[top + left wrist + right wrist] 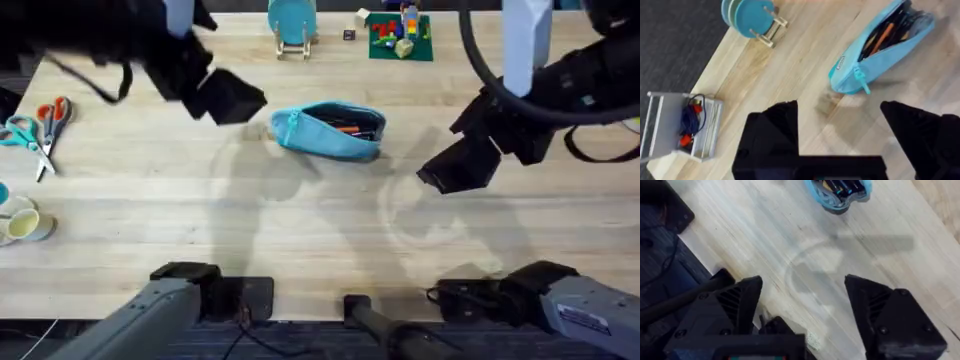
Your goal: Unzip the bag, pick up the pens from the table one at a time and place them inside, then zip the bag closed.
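Note:
The light-blue bag point(330, 131) lies unzipped on the table point(300, 220), toward its far middle. Dark and orange pens point(345, 125) show through its open slit. In the left wrist view the bag point(880, 50) gapes with pens point(885, 35) inside and its zipper pull hanging at the near end. The right wrist view catches one end of the bag point(837, 192). My left gripper point(235, 100) hovers just left of the bag, open and holding nothing. My right gripper point(460, 165) hangs to the bag's right, also open and holding nothing.
Orange- and teal-handled scissors point(40, 125) lie at the left edge, with cups below them. A teal disc on a wooden stand point(292, 25) and a green plate with toy bricks point(400, 38) stand at the back.

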